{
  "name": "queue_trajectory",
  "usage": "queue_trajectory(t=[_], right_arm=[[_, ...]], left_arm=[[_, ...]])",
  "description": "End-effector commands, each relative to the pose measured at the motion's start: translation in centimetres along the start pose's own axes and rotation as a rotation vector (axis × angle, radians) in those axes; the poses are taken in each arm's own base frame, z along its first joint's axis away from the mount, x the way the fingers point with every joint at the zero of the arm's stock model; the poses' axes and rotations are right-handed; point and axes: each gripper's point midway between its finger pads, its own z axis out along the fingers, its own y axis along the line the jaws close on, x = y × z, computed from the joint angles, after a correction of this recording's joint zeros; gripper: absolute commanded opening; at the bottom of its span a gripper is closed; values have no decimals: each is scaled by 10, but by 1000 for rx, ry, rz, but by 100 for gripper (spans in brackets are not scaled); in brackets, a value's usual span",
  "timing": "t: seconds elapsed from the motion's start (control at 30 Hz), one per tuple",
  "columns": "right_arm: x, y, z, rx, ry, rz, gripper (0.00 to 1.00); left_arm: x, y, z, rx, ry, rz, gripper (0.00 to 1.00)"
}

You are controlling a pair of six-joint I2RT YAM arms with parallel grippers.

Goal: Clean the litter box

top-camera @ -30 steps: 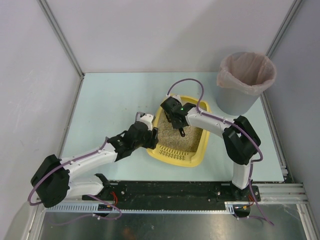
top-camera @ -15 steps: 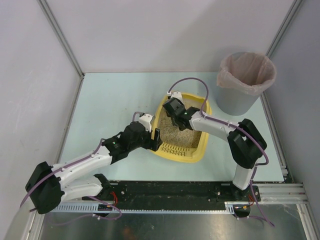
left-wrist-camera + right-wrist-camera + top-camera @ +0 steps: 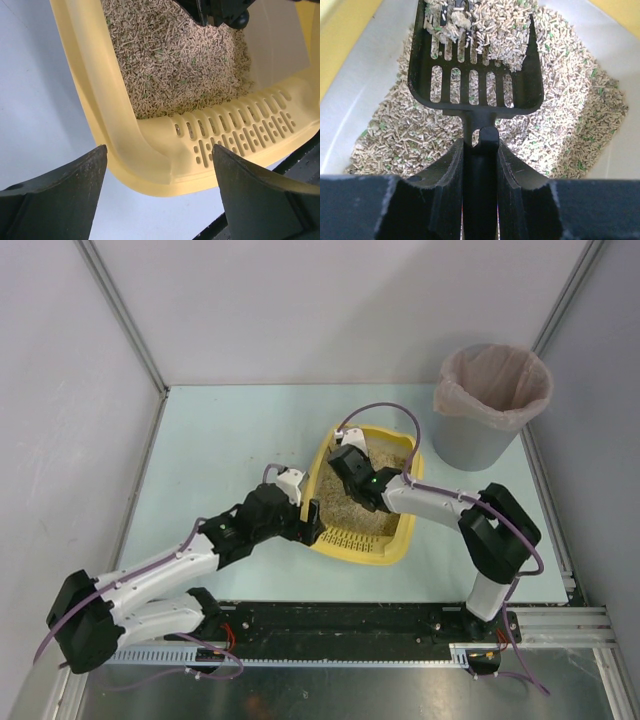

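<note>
We see the litter box (image 3: pixel 386 554) lying on the pale bench a little right of the middle, with its short slotted rim (image 3: pixel 235 135) turned to the near edge and its far end pointing toward the far right corner. Beige litter (image 3: pixel 345 508) in small pellets, with some green grains, covers most of its floor.

The left gripper (image 3: pixel 311 522) is at the near left corner of the box. In the left wrist view its two dark fingers (image 3: pixel 60 200) stand wide apart, with the yellow corner between them. We cannot tell if they touch the plastic.

The right gripper (image 3: pixel 350 466) reaches over the middle of the box from the right side. Its fingers (image 3: pixel 447 175) are pressed together on the handle of a black slotted scoop (image 3: pixel 475 85). The scoop blade is over the litter and carries pellets and some pale grey clumps (image 3: pixel 457 17) at its front part.

A grey round bin (image 3: pixel 470 445) with a pinkish bag liner (image 3: pixel 495 375) stands in the far right corner, close to the box.
</note>
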Motion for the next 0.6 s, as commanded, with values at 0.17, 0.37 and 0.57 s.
queue_trajectory(t=[0.17, 0.37, 0.57], right_arm=[[-22, -11, -34, 22, -220, 30, 0], [-19, -13, -48, -34, -264, 23, 0], [-12, -11, -69, -83, -282, -28, 0]], left_arm=[[-59, -6, -37, 20, -157, -3, 96], [-85, -3, -51, 44, -207, -5, 100], [-119, 11, -53, 15, -247, 22, 100]])
